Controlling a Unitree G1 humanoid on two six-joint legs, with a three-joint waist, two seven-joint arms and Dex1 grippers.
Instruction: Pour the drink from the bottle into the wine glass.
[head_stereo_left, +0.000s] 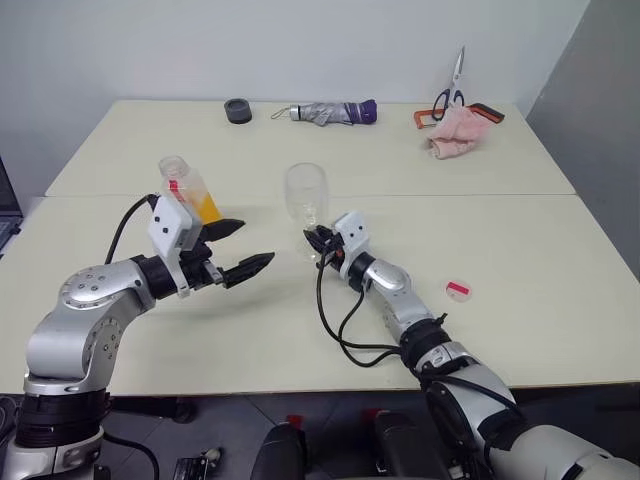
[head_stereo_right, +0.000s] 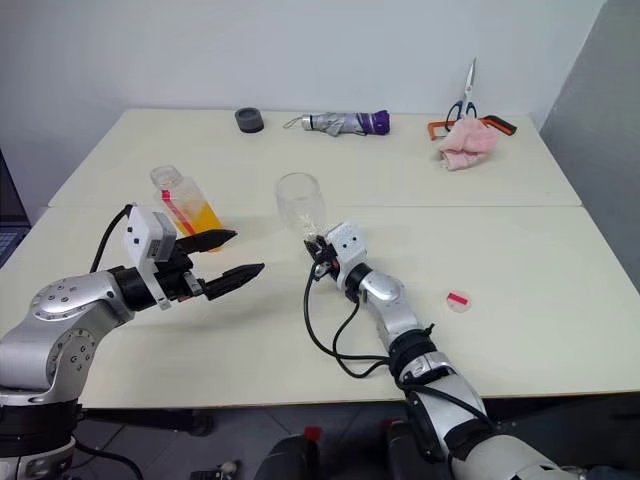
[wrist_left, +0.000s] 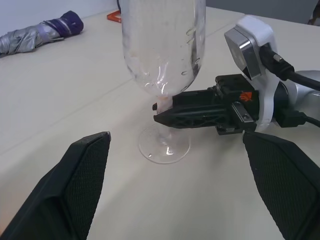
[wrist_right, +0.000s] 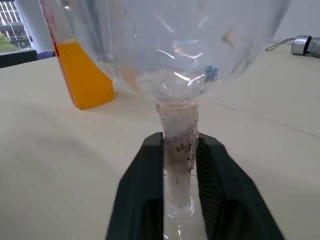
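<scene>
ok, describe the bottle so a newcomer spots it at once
Start at the near table and go to its left side, just beyond the left gripper. The bottle stands there uncapped, clear plastic with a red strip. It alone holds orange drink; the wine glass nearby is empty.

Silver, rounded arm shells are joined by black rings. Black two-fingered grippers, left gripper (head_stereo_left: 242, 250) and right gripper (wrist_left: 162, 116), are topped by white camera blocks, with black cables looped alongside.
</scene>
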